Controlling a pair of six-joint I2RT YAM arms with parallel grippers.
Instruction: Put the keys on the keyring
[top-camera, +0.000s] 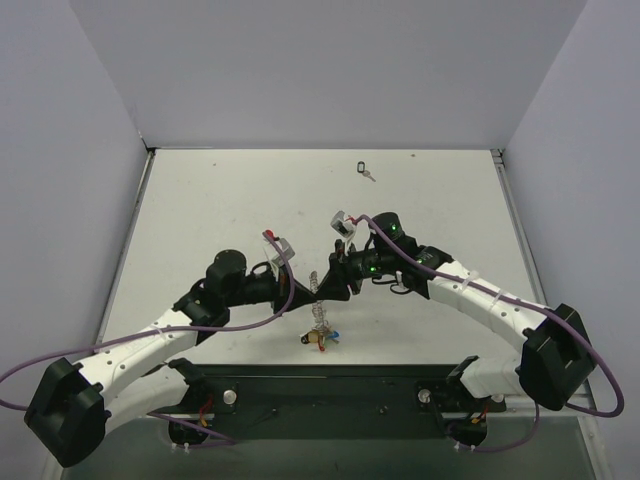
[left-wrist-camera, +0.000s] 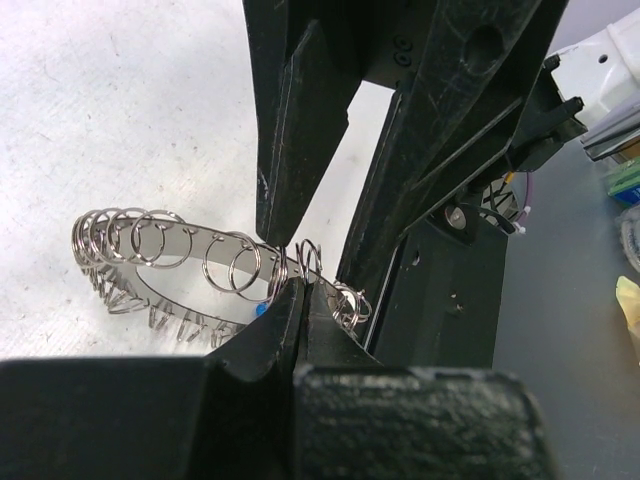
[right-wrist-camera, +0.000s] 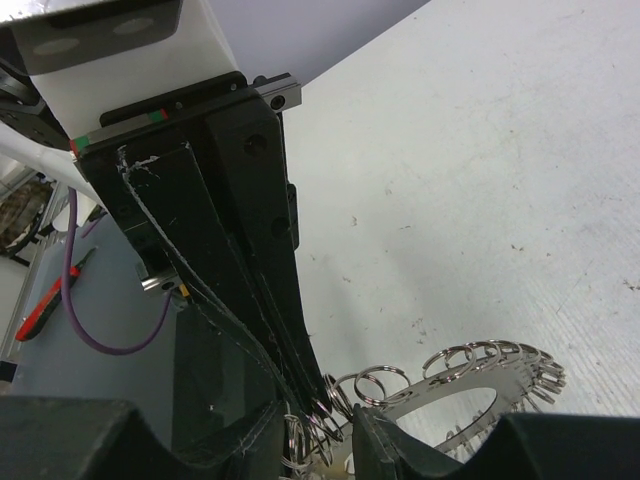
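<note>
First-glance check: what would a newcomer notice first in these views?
The left gripper and right gripper meet at mid-table on the keyring, the left pinching its rim. A small cluster of coloured keys sits just beyond it toward the near edge, and one black-headed key lies alone near the far edge.

Keyring (top-camera: 318, 305) just beside coloured keys (top-camera: 321, 338)

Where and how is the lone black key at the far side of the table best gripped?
Grip the black key by its plastic head, coming down from above: it lies flat on the table, and the head looks broader than the thin silver blade.
</note>
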